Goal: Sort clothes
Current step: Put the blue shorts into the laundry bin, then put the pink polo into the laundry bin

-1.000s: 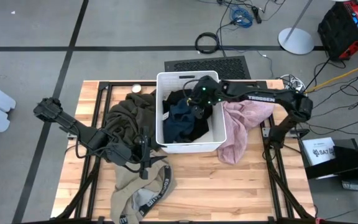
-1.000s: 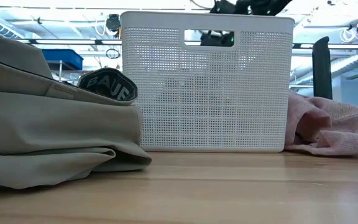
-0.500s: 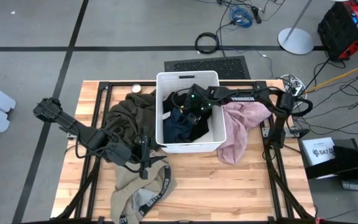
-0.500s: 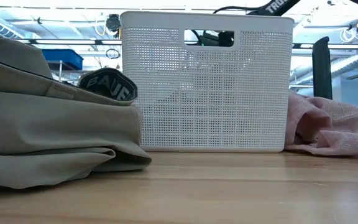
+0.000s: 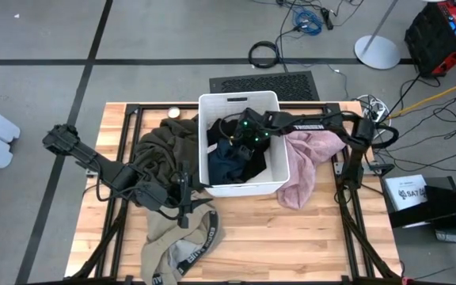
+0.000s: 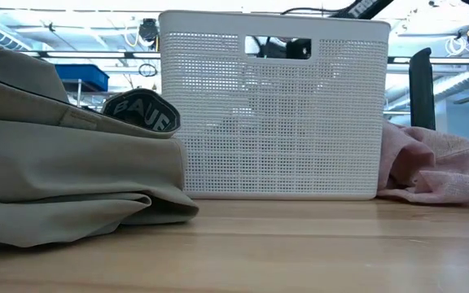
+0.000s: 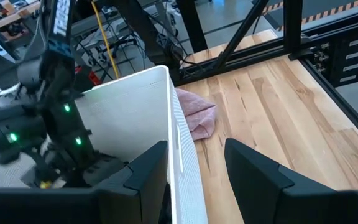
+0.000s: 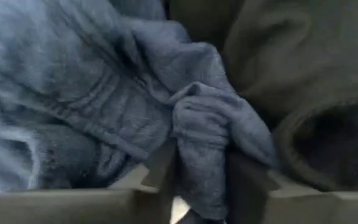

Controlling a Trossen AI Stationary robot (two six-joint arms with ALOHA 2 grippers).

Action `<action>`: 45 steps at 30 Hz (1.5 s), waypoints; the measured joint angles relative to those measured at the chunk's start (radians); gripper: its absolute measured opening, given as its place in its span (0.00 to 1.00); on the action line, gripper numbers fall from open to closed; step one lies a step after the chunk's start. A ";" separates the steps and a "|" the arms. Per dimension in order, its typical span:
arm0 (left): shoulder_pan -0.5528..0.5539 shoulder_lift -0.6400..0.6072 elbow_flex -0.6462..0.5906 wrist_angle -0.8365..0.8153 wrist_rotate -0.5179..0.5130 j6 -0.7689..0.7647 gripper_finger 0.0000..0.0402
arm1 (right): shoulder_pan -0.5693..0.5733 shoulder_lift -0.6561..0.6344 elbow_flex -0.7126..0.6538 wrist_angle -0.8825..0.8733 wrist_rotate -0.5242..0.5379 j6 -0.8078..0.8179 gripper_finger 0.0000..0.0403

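The white bin [image 5: 282,162] stands mid-table with a navy-teal garment [image 5: 226,162] and a black one [image 5: 253,162] inside. My right gripper [image 5: 241,141] reaches down into the bin, opening around a navy fold [image 8: 201,143]. My left gripper [image 5: 187,195] hovers open by the bin's near left corner, its fingers either side of the bin's wall [image 7: 174,118] without touching it. The dark olive garment [image 5: 165,146] lies left of the bin, partly under my left arm. The pale pink one [image 5: 307,162] lies to the right, and the beige one [image 5: 176,241] with its lettered waistband [image 6: 141,115] to the near left. My right gripper has a bunched fold of the navy-teal garment [image 8: 199,163] between its two fingers [image 8: 157,171], several layers thick. The fingers come from above, slanting down into the bin. The rest of the garment lies slack on the other clothes in the bin.
The bin's walls [image 6: 275,106] stand tall around my right gripper. A black metal frame [image 5: 125,127] runs along the table's edges. Bare wood [image 5: 291,237] lies near and right of the bin. A small round thing [image 5: 174,112] sits at the far edge.
My right gripper has sunk deeper into the bin and has carried the navy cloth down onto the pile.
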 joint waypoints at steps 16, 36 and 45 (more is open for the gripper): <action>0.000 0.000 0.000 0.002 0.003 -0.003 0.42 | 0.001 -0.389 0.000 0.009 -0.004 0.079 0.52; -0.011 0.000 0.000 -0.057 0.137 -0.166 0.42 | 0.320 -0.731 0.001 -0.011 -0.084 0.256 0.52; -0.014 0.000 0.000 -0.074 0.248 -0.259 0.42 | 0.724 -0.653 -0.053 0.053 0.097 0.207 0.52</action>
